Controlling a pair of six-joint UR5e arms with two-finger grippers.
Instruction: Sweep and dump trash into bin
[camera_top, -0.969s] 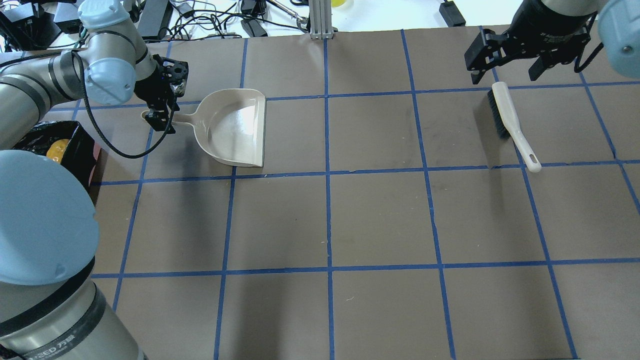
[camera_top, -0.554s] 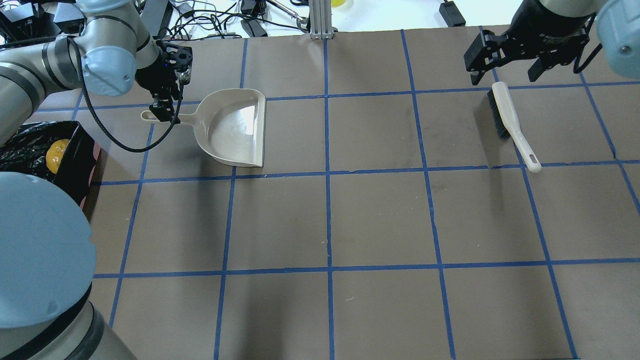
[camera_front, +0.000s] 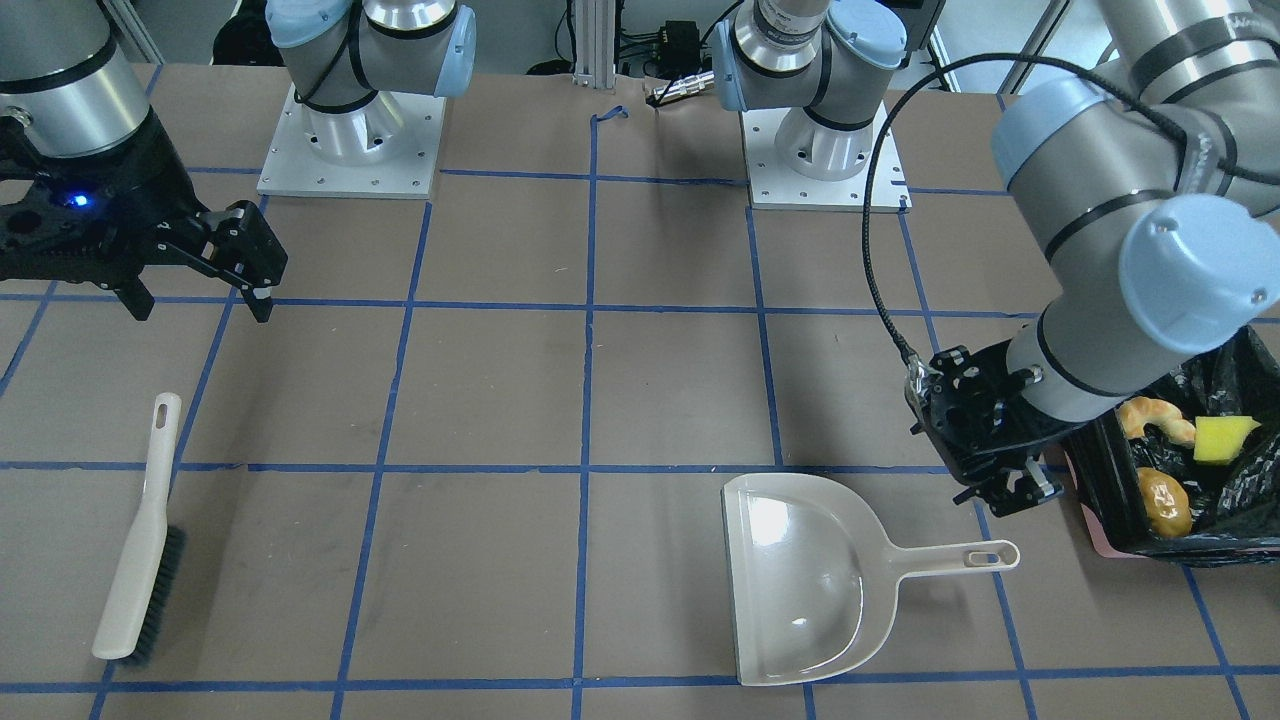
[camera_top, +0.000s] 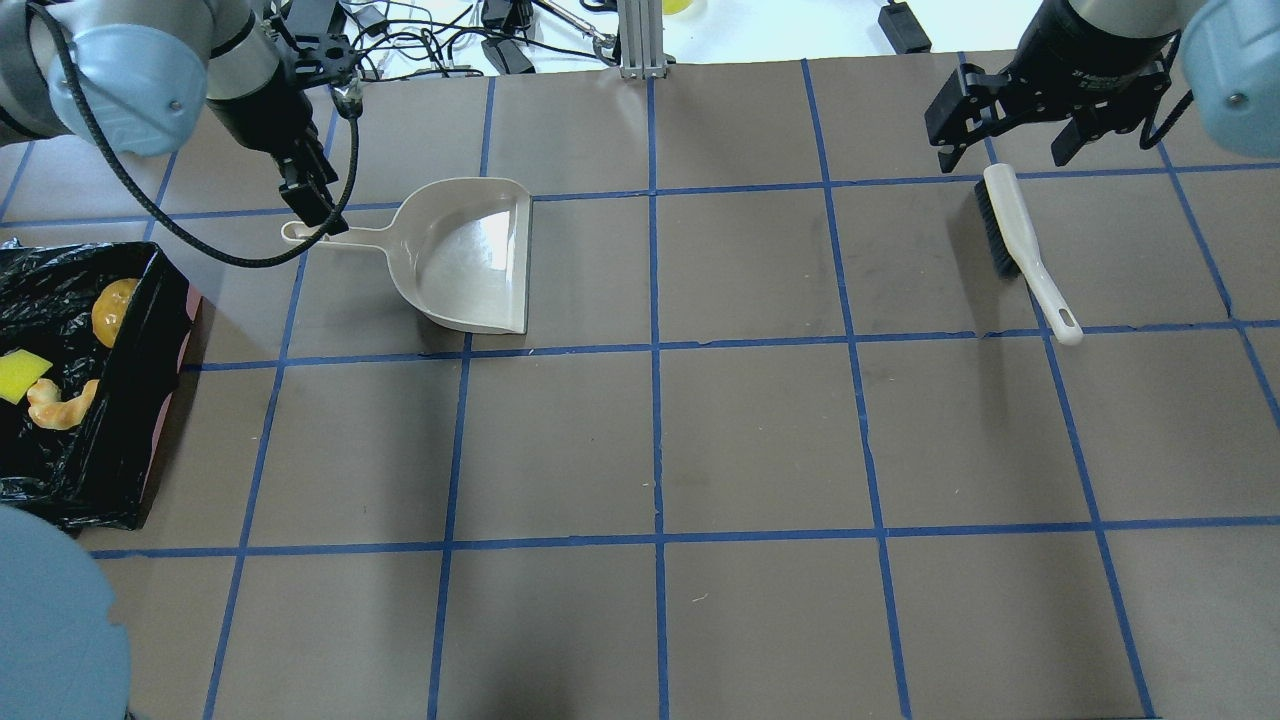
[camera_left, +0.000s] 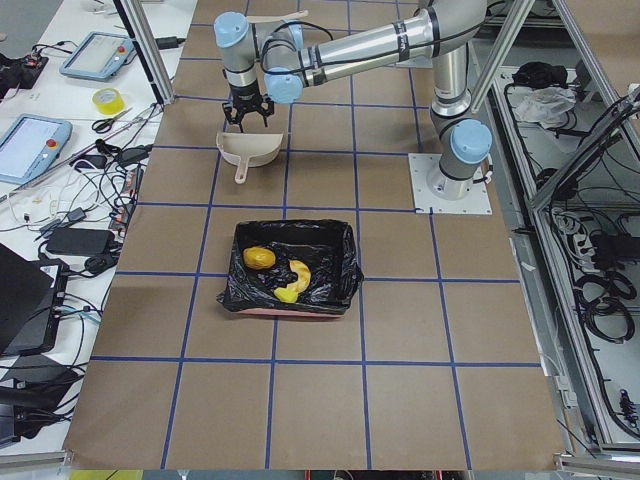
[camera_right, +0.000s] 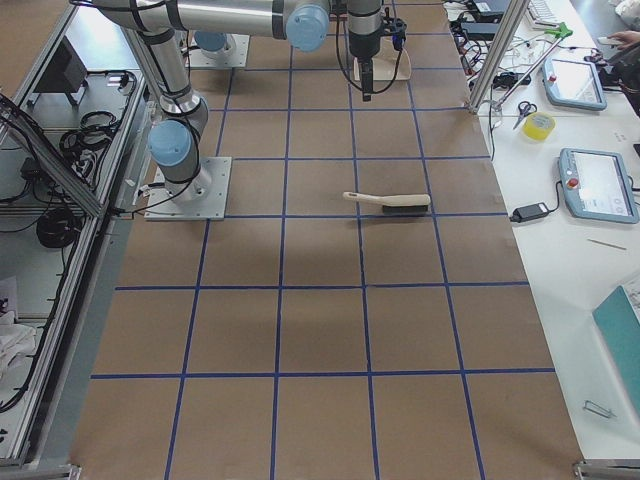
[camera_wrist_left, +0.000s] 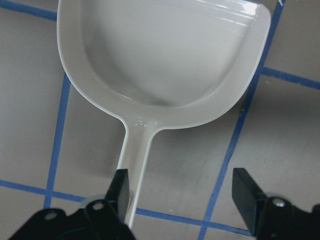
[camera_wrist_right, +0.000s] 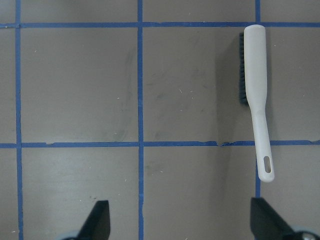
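Trash (camera_top: 57, 405) all lies in the bin (camera_top: 165, 300) at the worktop's (camera_top: 760, 440) left edge. Left gripper (camera_top: 312, 208) is wide open and empty over the dustpan's (camera_top: 470, 255) handle end. Right gripper (camera_top: 1003, 152) is spread and empty above the brush (camera_top: 1015, 225). I needn't retreat straight up before swinging, since the fingers already sit high above the handle. Versus a second ago, the left gripper has lifted farther off, uncovering the bin.
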